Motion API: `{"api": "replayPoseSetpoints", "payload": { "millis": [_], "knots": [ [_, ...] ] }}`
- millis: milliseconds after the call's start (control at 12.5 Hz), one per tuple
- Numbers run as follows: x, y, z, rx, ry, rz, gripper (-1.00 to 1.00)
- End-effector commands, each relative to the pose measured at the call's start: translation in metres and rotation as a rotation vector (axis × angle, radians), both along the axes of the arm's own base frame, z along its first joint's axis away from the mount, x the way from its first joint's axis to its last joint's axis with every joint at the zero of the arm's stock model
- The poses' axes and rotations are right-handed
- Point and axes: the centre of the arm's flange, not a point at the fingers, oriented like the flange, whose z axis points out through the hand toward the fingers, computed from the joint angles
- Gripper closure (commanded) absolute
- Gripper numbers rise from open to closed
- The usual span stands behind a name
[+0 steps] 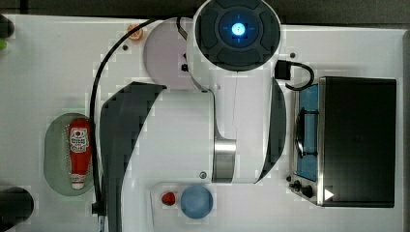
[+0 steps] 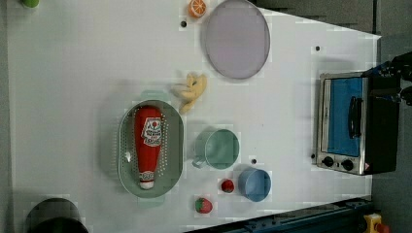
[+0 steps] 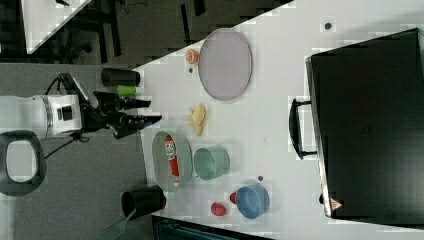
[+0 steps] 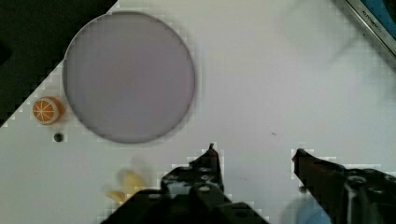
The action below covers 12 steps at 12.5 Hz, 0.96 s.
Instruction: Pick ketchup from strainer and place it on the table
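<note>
The ketchup lying in the strainer carries a white label with print too small to read. The toaster oven shows a warning triangle at its corner.

The arm is seen from above in the top view as a white body with a round dark cap and a blue light, with a dark curved shell beside it. In the right view the white wrist section is held level, and the black gripper is extended toward the right view's right, above the worktop's edge. In the wrist view the gripper is shown with its jaws held apart, a clear gap between the two dark fingertips, and nothing is gripped between them.
</note>
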Motion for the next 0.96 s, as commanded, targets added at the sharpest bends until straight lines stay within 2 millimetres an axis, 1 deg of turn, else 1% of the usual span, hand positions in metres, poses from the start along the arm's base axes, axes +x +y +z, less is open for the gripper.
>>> {"api": "replayPoseSetpoints", "payload": {
  "millis": [80, 160, 240, 320, 400, 560, 800, 960],
  "knots": [
    [-0.087, 0.013, 0.046, -0.020, 0.065, -0.045, -0.58],
    [-0.085, 0.021, 0.045, -0.020, 0.059, -0.030, -0.80],
    [-0.082, 0.036, 0.042, -0.019, 0.052, -0.003, -0.99],
    [-0.079, 0.056, 0.040, -0.019, 0.036, 0.034, -1.00],
    [-0.076, 0.081, 0.036, -0.024, 0.019, 0.080, -1.00],
    [-0.075, 0.136, 0.023, -0.030, 0.003, 0.184, -1.00],
    [-0.081, 0.218, -0.004, -0.024, -0.007, 0.340, -1.00],
    [-0.091, 0.268, -0.028, -0.008, 0.009, 0.439, -1.00]
  ]
}}
